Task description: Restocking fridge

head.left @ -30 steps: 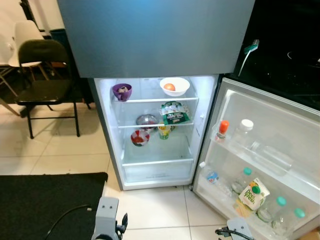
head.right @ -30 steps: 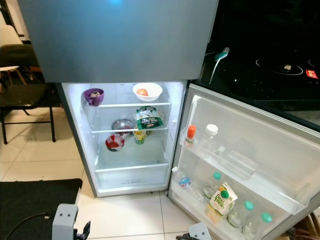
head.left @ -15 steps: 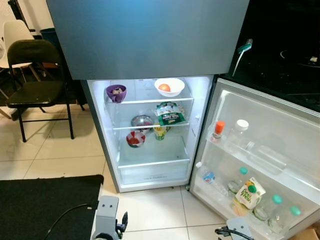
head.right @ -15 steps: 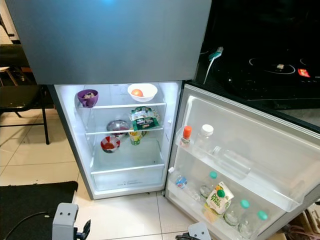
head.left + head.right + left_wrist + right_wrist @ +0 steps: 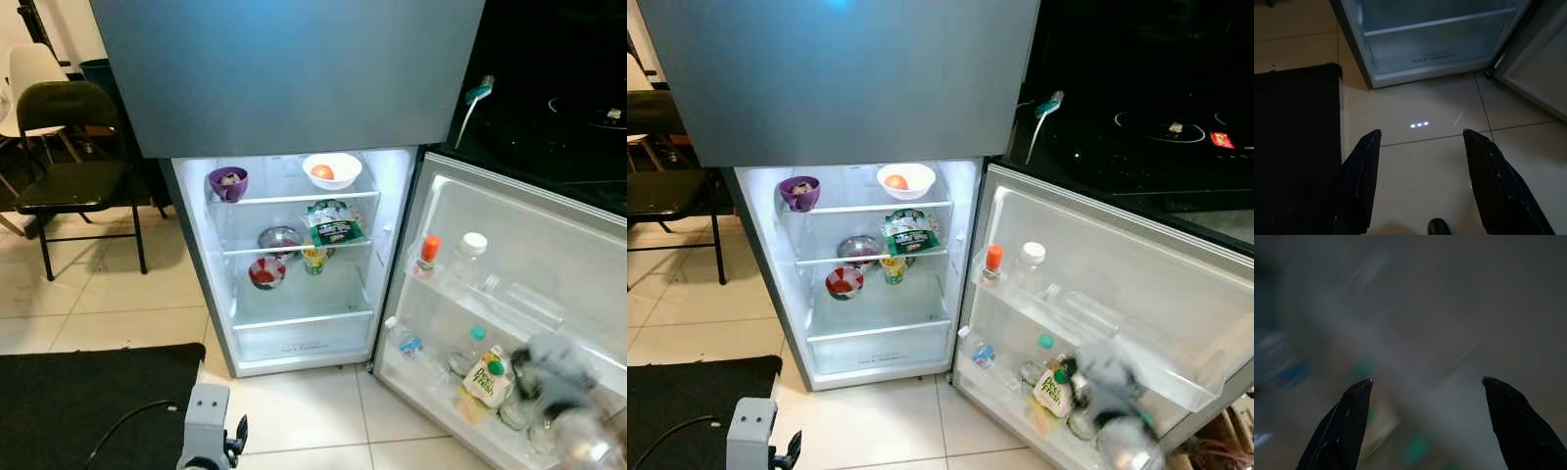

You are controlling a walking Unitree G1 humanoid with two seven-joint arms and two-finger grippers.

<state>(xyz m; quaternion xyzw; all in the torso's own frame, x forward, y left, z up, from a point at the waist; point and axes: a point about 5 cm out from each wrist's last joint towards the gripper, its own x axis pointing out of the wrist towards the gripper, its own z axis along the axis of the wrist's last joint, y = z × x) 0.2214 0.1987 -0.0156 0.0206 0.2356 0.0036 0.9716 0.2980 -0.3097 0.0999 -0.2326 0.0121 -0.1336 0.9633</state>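
The fridge (image 5: 294,323) stands open ahead, its lit white cavity under a flat grey upper door. On the top glass shelf sit a purple bowl (image 5: 227,182) at left and a white bowl (image 5: 331,169) with an orange round fruit in it at right. The shelf below carries a green printed pouch; under it stand a shiny metal bowl (image 5: 279,237) and a red-and-white bowl (image 5: 266,272). The door (image 5: 549,264) swings out to the right, its clear plastic racks holding an orange-capped bottle (image 5: 426,258), a white-capped jar (image 5: 469,257) and a green-and-white carton (image 5: 483,377) among green-capped bottles.

The right gripper (image 5: 1425,396) is a grey motion blur in front of the lower door rack, just right of the carton; its jaws are wide apart with nothing between them. The left gripper (image 5: 1422,147) hangs low over pale glossy floor tiles beside a black mat (image 5: 78,401), near the fridge's bottom drawer, jaws also spread and empty.
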